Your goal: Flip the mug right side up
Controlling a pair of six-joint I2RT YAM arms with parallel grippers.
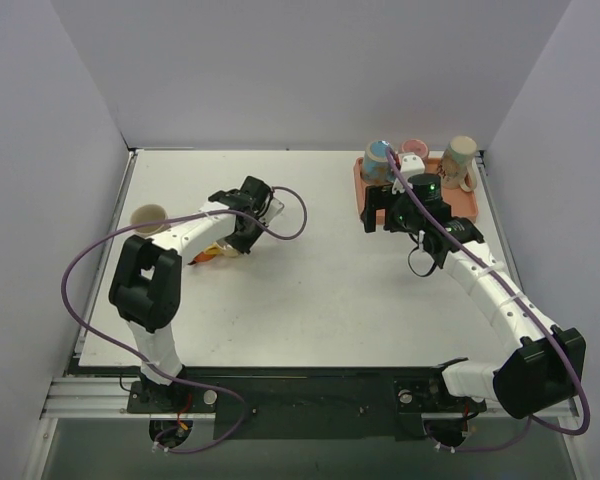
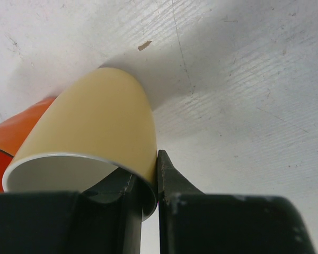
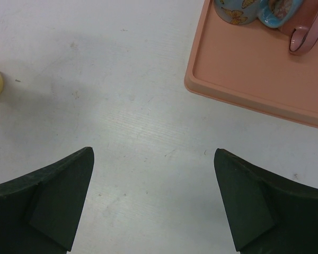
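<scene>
One white tabletop (image 1: 320, 290) carries everything, with the two arms bolted at its near edge. The left arm (image 1: 145, 285) bends in well to the left of the pink tray (image 1: 359, 192). The right arm (image 1: 490, 290) reaches up to the tray's near left corner.

The tray sits at the far right of the tabletop and holds three mugs. A blue mug (image 1: 377, 160) printed with butterflies stands at its left end. A pink and white mug (image 1: 412, 153) stands in the middle and a tan mug (image 1: 459, 158) at the right end. From the right wrist, a pink handle loop (image 3: 306, 33) shows on the tray floor beside the blue mug.

The mug to be turned, the yellow mug (image 2: 95, 121), lies on its side on the tabletop, far to the left of the tray. Its open mouth faces the left wrist camera. The left jaws are clenched on its rim, one finger inside the mouth and one against the outer wall. An orange surface (image 2: 21, 127) shows just beside the mug; what it is cannot be told.

The right jaws are spread wide and grasp nothing, hanging over bare tabletop just off the tray's corner.

A small tan cup (image 1: 150, 217) stands mouth up, farther left of the tray than the yellow mug. Purple cables (image 1: 290, 215) loop along both arms.
</scene>
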